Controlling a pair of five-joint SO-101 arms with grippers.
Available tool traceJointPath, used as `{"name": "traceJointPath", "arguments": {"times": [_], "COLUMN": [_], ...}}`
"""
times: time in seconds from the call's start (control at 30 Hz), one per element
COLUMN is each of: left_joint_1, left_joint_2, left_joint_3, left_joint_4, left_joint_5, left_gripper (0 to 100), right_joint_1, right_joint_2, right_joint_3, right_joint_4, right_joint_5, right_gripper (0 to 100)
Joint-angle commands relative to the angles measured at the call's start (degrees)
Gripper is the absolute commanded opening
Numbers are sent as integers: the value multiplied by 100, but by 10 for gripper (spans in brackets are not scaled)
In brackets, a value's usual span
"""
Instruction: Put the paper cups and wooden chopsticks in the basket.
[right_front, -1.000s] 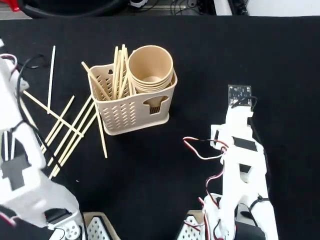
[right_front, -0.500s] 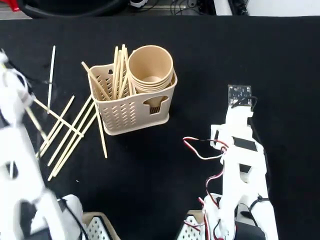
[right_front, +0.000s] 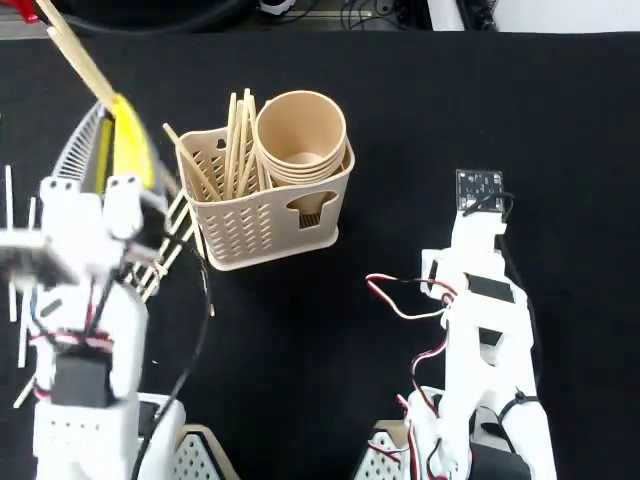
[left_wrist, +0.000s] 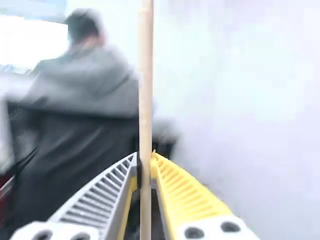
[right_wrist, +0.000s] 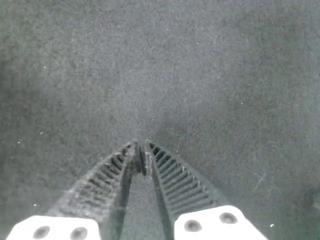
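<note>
Showing one instant of a clearing task, view by view.

**High view.** The left gripper (right_front: 108, 105) is raised just beside the basket (right_front: 262, 225) and pinches two chopsticks (right_front: 70, 45). The sticks slant up toward the far left corner of the table (right_front: 400, 120). The basket holds a nested stack of paper cups (right_front: 300, 125) and a standing bundle of sticks (right_front: 238, 135). Loose chopsticks (right_front: 160, 262) lie on the cloth between the left arm and the basket. The right arm (right_front: 485, 320) rests well apart from the basket.

**Left wrist view.** The left gripper (left_wrist: 145, 157) has its grey and yellow fingers pressed against the chopsticks (left_wrist: 145, 75), which run straight out between them.

**Right wrist view.** The right gripper (right_wrist: 140, 150) has its fingers pressed together on nothing, over bare black cloth.

**Hazards (judged).**
- Most of the sticks' length is free beyond the grip, so they may pivot in the pinch.
- They may strike the basket rim or the standing bundle and slip out.
- The left arm sits over the loose chopsticks and could sweep them aside.

**Writing.** No label or print is legible on any object.
</note>
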Motion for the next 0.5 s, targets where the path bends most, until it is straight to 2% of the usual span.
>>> {"name": "traceJointPath", "arguments": {"times": [0.0, 0.17, 0.3, 0.47], "left_joint_1": [602, 664, 514, 418], "left_joint_2": [-325, -97, 158, 484], "left_joint_3": [-154, -57, 31, 453], "left_joint_4": [-369, -404, -422, -870], "left_joint_5": [18, 70, 686, 782], "left_gripper": [27, 27, 27, 28], "right_joint_1": [-18, -18, -18, -18], "right_joint_2": [-13, -13, -13, -13], "right_joint_3": [-13, -13, -13, -13], "right_joint_4": [-53, -62, -62, -62], "right_joint_5": [62, 62, 62, 62], "right_gripper": [21, 21, 21, 21]}}
